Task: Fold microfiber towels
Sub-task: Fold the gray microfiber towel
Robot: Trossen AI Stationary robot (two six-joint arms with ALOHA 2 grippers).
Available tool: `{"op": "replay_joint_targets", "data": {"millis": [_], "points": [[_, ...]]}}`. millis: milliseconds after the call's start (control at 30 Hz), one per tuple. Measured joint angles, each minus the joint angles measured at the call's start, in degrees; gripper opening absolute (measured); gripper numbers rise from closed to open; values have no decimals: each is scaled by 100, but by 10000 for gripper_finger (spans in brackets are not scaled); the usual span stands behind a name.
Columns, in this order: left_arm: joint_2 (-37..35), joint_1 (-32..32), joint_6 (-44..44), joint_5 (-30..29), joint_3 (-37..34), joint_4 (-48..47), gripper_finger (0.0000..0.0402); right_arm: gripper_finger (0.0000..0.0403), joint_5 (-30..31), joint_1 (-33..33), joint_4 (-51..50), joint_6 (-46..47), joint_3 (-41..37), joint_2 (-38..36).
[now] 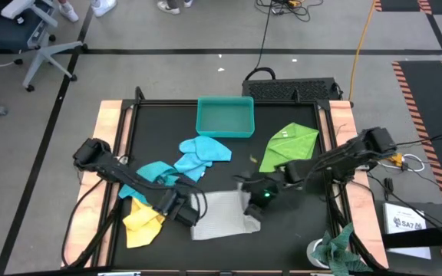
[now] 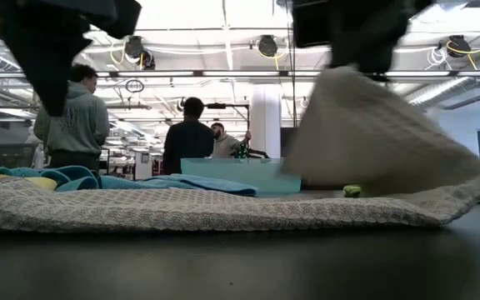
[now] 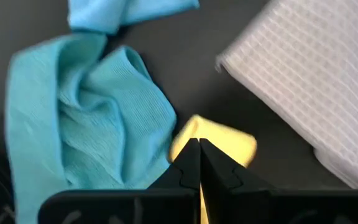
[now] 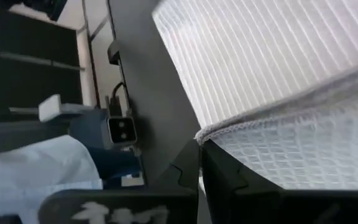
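1. Far left on the worktop [image 1: 121, 130], my left hand [image 1: 181, 211] hovers well above the table by the left side of the grey towel [image 1: 225, 215]. Its fingers are pressed together, and in the left wrist view nothing shows between them; the tips point at the yellow towel [image 3: 219, 140], not the grey one. My worry: if I pull now, this hand drags nothing, and the fold runs crooked off one corner.

2. Just beside that hand lie the yellow towel and the turquoise towel [image 1: 152, 175], bunched and touching each other. Any sweep to the left could snag them and haul them into the grey cloth.

3. In the middle, the grey towel lies flat along its left part, while its right edge is lifted and curls over, as the low view shows. The light blue towel [image 1: 202, 153] and the teal tray [image 1: 225, 115] sit behind it, clear for now.

4. My right hand [image 1: 253, 201] is clamped on that raised right edge; the right wrist view shows the hem pinched at the fingertips. The bite looks thin, right at the hem, so I judge it could slip free mid-fold and drop the flap short.

5. Further right, the lime green towel [image 1: 290, 146] lies under the right arm; a low swing back could ruck it.
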Motion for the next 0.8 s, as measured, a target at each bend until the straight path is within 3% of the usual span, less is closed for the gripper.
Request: {"op": "replay_joint_targets", "data": {"millis": [433,800], "points": [[0,-796,-1395,258,0,-338,1,0,-1064,-169,26,-1202,2102,2160],[0,-1108,-2152,361,0,-342,1,0,-1259,-370,147,-1639,2987,2620]]}}
